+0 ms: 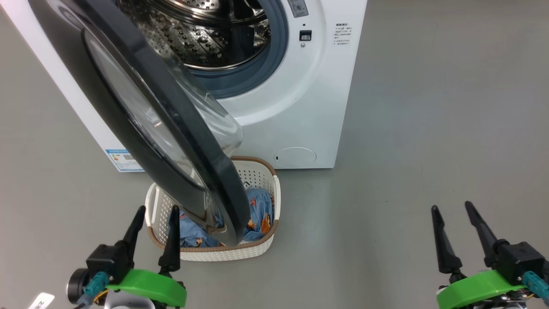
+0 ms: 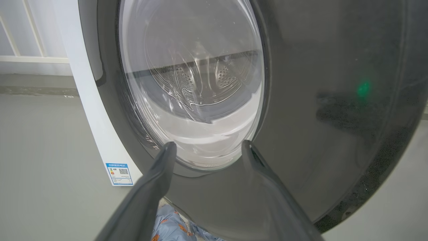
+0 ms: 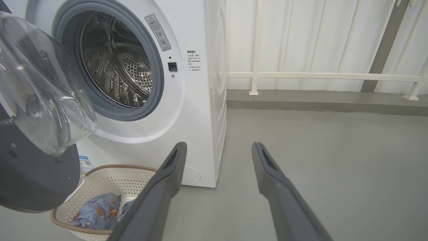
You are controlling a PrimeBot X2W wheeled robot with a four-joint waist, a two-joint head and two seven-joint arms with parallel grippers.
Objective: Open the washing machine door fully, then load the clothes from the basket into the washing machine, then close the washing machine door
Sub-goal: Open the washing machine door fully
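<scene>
The white washing machine [image 1: 300, 98] stands ahead with its steel drum [image 1: 206, 34] exposed. Its round black-ringed door [image 1: 171, 128] is swung partway out and hangs over the cream basket [image 1: 261, 249] on the floor. Blue printed clothes [image 1: 259, 210] lie in the basket, partly hidden behind the door. My left gripper [image 1: 156, 212] is open, just in front of the door's outer face [image 2: 334, 100], holding nothing. My right gripper [image 1: 453, 210] is open and empty over bare floor to the right. In the right wrist view I see the drum [image 3: 117, 67], the door's glass bowl [image 3: 43, 100], the basket [image 3: 100, 180] and the clothes [image 3: 97, 211].
Grey floor [image 1: 429, 128] spreads to the right of the machine. A blue energy sticker [image 1: 124, 159] sits low on the machine's front, a round flap [image 1: 295, 156] at its lower right. White railing and wall panels [image 3: 317, 50] stand behind the machine.
</scene>
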